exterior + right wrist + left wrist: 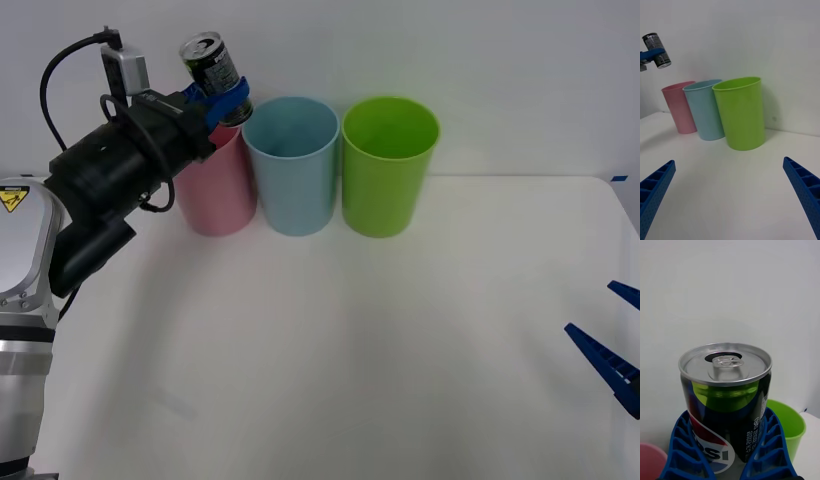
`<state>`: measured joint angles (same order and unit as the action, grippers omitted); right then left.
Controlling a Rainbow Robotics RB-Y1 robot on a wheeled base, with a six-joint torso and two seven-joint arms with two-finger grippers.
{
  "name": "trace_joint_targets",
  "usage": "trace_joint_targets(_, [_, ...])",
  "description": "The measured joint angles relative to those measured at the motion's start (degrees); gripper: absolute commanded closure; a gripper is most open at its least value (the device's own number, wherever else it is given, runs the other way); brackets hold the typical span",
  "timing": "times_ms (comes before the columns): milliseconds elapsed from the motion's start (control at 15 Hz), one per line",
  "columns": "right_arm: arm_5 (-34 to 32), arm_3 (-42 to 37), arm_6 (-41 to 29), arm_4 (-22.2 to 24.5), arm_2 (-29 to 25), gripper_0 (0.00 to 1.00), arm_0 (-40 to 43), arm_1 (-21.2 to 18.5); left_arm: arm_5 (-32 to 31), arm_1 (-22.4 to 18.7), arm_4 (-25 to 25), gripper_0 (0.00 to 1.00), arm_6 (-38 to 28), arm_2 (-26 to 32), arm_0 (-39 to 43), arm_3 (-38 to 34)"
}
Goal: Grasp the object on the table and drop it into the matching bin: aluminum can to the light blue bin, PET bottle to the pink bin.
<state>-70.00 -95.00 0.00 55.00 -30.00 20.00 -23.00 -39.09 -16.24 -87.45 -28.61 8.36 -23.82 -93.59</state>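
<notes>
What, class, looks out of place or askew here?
Nothing is spilled or damaged. The only tilt: the aluminum can leans in the left pincer, above the pink bin, beside the light blue bin.

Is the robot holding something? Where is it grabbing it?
Yes. The left tool holds the can by its sides, low on the body. The right tool is open and holds nothing.
</notes>
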Motion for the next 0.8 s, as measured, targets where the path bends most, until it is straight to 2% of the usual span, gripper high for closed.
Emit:
trace_joint_targets(333, [0.00,0.00,0.00,0.00,0.00,0.00,0.00,0.00,1.93,0.89,-5.46,1.00,0.91,-1.67,-9.08,9.23])
trace_joint_targets(800, [0.00,0.00,-0.01,0.00,0.00,0.00,0.00,0.00,4.06,4.83,-15.06,1.00,1.29,-1.43,-15.80,15.73])
